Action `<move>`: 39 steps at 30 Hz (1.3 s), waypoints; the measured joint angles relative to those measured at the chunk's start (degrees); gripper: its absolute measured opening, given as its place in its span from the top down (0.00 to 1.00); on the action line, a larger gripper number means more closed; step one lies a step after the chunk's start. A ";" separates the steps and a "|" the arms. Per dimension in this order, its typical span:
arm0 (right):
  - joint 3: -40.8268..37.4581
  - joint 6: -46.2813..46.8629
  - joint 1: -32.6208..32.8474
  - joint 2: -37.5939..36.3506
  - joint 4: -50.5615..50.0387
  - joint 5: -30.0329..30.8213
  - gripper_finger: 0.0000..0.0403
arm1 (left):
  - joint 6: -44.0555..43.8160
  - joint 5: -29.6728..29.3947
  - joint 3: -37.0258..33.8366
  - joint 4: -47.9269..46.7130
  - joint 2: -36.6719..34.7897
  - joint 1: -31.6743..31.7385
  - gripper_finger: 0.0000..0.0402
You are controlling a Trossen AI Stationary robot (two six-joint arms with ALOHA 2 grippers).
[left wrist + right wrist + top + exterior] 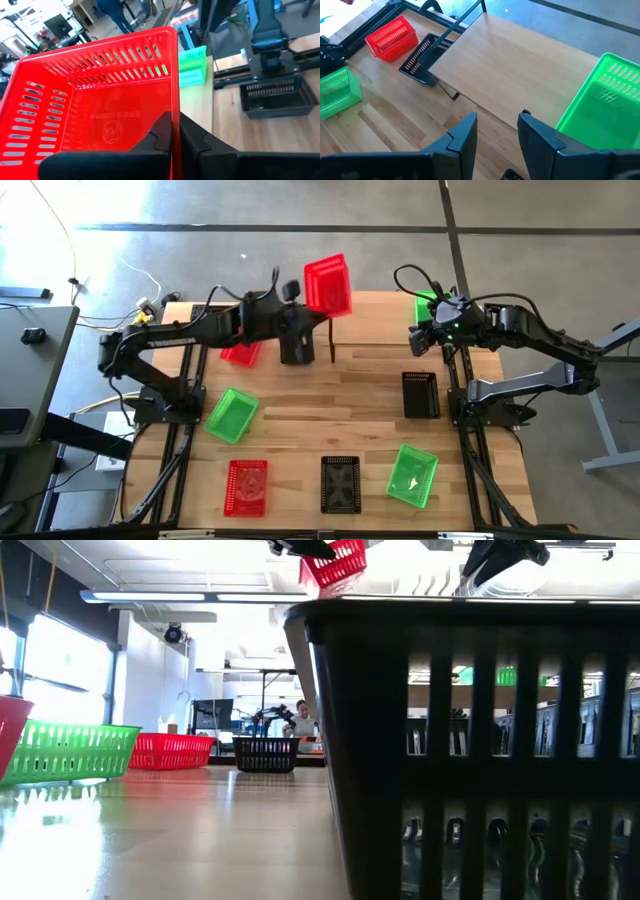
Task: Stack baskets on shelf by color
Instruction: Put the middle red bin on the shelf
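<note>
My left gripper [175, 137] is shut on a red basket [328, 285], lifted high over the far left of the shelf [380, 332]; the low view shows the red basket [335, 565] in the air. One green basket [428, 305] stands on its base on the shelf's right end. My right gripper [495, 132] is open above the shelf board [520, 65], beside that green basket [605, 100], touching nothing. Another red basket [240, 352] and a black one [297, 345] lie under the left arm. My left gripper holds the red basket by the rim of one side wall [175, 107]. One finger [161, 135] is inside the basket and the other finger [196, 137] is outside. The basket is lifted clear of table and shelf, its open side turned toward the wrist camera.
Loose on the table are a green basket [232, 415], a red basket [246, 485], a black basket [340, 483], a green basket [412, 475] and a black basket [420, 394]. A black shelf post [332, 340] stands near the left gripper. A person shows far behind the table [300, 720].
</note>
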 joint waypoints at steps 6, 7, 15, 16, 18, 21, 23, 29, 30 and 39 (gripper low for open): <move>0.00 -0.38 0.00 0.00 -0.02 0.15 0.69 | 0.24 0.48 5.02 -2.42 6.98 0.39 1.00; 0.00 -0.38 -0.01 0.00 -0.02 0.15 0.69 | 0.23 0.78 5.42 -2.78 7.91 0.39 1.00; 0.00 -0.38 -0.01 0.00 -0.02 0.17 0.69 | 0.08 0.83 8.51 -4.80 15.24 0.43 1.00; 0.00 -0.38 -0.01 0.00 -0.02 0.15 0.69 | 0.08 0.96 8.62 -4.63 15.92 0.43 1.00; 0.00 -0.38 -0.01 0.00 -0.02 0.11 0.69 | 0.13 1.02 8.65 -4.42 17.15 0.43 1.00; 0.00 -0.38 0.00 0.00 -0.02 0.09 0.69 | -0.36 1.08 8.65 -4.59 18.82 0.43 1.00; 0.00 -0.38 0.00 0.00 -0.03 0.07 0.69 | -0.83 1.18 8.65 -4.83 19.58 0.43 1.00; 0.00 0.06 -0.01 0.00 -0.04 -0.13 0.69 | -3.88 2.69 8.65 -5.03 20.82 0.32 1.00; 0.00 0.06 -0.01 0.00 -0.04 -0.19 0.69 | -4.25 3.11 8.65 -4.91 20.97 0.32 1.00; 0.00 0.06 0.00 0.00 -0.07 -0.56 0.69 | -4.51 2.46 8.60 -4.87 23.65 0.34 1.00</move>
